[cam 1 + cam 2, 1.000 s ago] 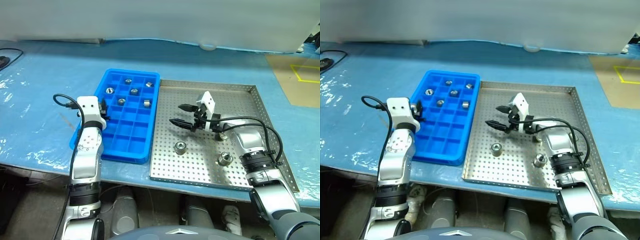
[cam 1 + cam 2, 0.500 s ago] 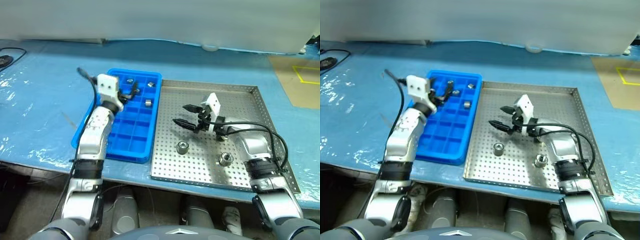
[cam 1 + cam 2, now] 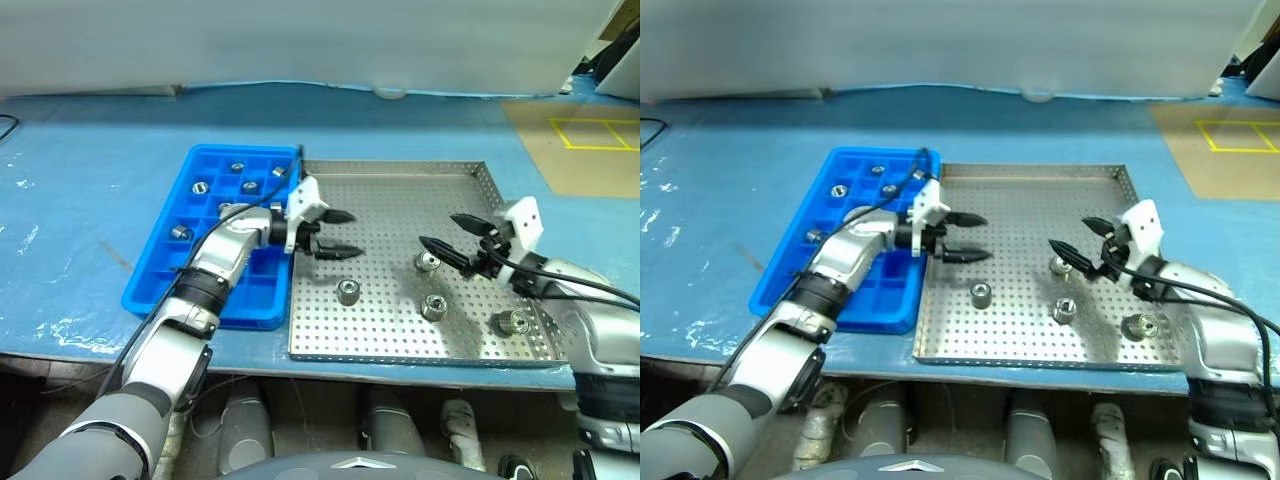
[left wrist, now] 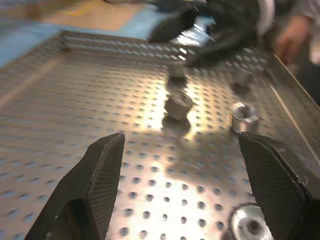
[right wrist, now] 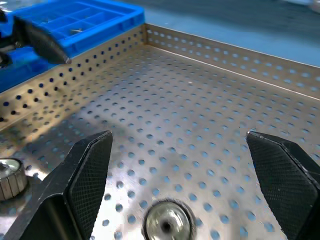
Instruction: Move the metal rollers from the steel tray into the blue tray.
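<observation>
The steel tray lies right of the blue tray, their rims touching. Several metal rollers stand on the steel tray: one left of its middle, two near the middle, one to the right. Several more rollers sit in the blue tray's cells. My left gripper reaches across the blue tray over the steel tray's left part, open and empty. My right gripper hovers open above the middle and right-hand rollers, one of which lies just below its fingers.
A blue plastic sheet covers the table. A cardboard sheet with yellow tape lies at the back right. The table's front edge runs just in front of the steel tray's near rim. A white wall stands at the back.
The head view has shifted. My left gripper swung right from the blue tray's left side to over the steel tray and opened. My right gripper moved right, still open.
</observation>
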Robot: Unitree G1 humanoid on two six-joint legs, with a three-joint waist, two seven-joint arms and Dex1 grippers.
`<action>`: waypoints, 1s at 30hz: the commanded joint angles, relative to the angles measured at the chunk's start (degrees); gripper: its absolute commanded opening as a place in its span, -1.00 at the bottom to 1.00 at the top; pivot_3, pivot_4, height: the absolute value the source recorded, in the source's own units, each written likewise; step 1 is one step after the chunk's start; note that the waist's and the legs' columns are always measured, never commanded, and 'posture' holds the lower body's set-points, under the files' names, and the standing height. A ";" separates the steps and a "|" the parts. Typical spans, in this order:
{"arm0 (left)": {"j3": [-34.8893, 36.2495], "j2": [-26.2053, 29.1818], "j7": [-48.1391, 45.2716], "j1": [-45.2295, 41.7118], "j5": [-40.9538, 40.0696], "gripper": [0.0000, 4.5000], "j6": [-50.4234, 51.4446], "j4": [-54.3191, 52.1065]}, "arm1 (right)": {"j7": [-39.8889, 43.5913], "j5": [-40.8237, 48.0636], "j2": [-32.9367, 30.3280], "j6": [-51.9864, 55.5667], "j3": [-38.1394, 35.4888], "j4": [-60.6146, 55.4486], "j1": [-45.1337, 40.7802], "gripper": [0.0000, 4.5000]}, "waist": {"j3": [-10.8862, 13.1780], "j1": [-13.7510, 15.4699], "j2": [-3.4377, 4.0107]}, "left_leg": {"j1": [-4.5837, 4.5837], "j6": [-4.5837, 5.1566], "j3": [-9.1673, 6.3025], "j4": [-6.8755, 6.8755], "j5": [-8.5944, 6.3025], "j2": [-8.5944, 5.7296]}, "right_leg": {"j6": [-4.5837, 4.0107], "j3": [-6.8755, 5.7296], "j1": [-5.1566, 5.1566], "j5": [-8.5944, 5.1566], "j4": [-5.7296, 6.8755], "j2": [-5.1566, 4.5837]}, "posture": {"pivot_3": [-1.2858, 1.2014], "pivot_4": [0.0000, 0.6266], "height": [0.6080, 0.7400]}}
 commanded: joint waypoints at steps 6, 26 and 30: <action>-10.22 -1.12 -9.94 -3.43 10.21 0.69 -9.07 8.81 | -4.89 2.60 0.71 1.00 -4.36 -9.10 7.17 1.00 | -0.01 -2.00 0.02 | 0.01 0.03 0.02 0.00 -0.02 -0.02 | 0.14 0.03 0.01 -0.08 -0.08 0.00 | -0.27 -0.52 1.00; 11.30 -4.89 21.41 2.48 4.31 -0.24 -1.51 -2.40 | -0.24 -1.08 1.70 -4.85 7.70 6.45 -7.98 1.00 | -0.02 -1.47 0.03 | 0.11 0.05 0.02 0.02 -0.03 -0.01 | 0.00 -0.02 0.12 0.03 -0.06 -0.02 | -0.06 -0.52 1.00; 15.99 -5.86 35.80 10.22 5.51 -0.24 0.51 -15.61 | 3.58 -3.08 3.86 -7.79 12.56 14.58 -15.49 1.00 | -0.02 -0.95 0.03 | 0.07 0.06 0.00 0.00 -0.03 0.03 | -0.01 -0.09 0.11 0.03 -0.06 -0.01 | 0.04 -0.52 1.00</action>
